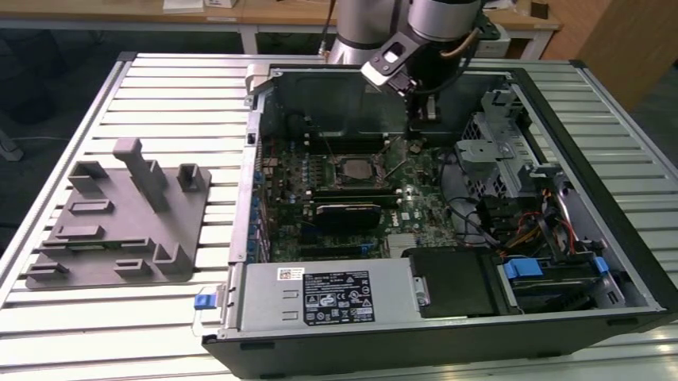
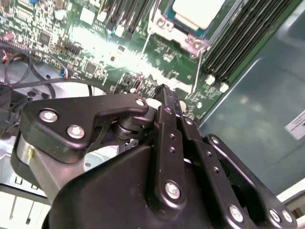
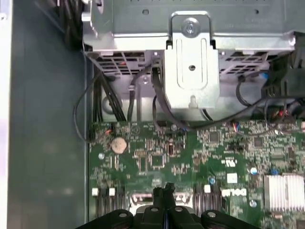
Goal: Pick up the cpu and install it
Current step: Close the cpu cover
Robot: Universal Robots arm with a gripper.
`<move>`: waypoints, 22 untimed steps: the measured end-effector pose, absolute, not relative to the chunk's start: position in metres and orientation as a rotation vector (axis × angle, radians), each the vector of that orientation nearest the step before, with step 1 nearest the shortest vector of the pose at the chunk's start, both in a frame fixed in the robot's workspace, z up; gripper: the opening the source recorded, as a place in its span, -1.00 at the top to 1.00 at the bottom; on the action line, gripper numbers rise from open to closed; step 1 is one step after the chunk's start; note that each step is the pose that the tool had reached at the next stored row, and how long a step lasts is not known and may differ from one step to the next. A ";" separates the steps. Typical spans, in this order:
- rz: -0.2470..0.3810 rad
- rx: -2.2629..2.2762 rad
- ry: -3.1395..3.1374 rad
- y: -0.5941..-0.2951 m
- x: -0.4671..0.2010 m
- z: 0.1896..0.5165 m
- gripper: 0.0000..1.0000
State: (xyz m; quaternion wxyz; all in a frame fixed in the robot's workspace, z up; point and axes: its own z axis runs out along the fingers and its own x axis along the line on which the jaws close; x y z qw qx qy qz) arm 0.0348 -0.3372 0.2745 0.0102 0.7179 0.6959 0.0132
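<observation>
The cpu [image 2: 198, 10], a flat chip with a silvery lid, lies inside the square metal-framed socket [image 2: 183, 36] on the green motherboard. In the exterior view the socket [image 1: 354, 167] sits in the middle of the open computer case. My gripper [image 1: 417, 136] hangs inside the case toward the exterior view's right of the socket, apart from it and above the board. In both wrist views the black fingers [image 2: 164, 95] meet at their tips [image 3: 164, 192], and the gripper is shut with nothing held between them.
The case [image 1: 551, 103] lies open on a slatted metal table [image 1: 159, 95]. A grey fixture [image 1: 117, 214] stands at the exterior view's left. Around the socket are memory slots [image 2: 243, 43], a coin battery [image 3: 119, 144], a metal bracket [image 3: 192, 71], cables [image 3: 102, 102] and a heatsink [image 3: 284, 192].
</observation>
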 end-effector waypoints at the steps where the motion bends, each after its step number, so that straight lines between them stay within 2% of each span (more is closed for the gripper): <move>1: 0.040 2.242 2.173 -0.337 0.037 0.273 0.79; 22: 0.009 2.256 2.186 -0.337 0.050 0.246 0.79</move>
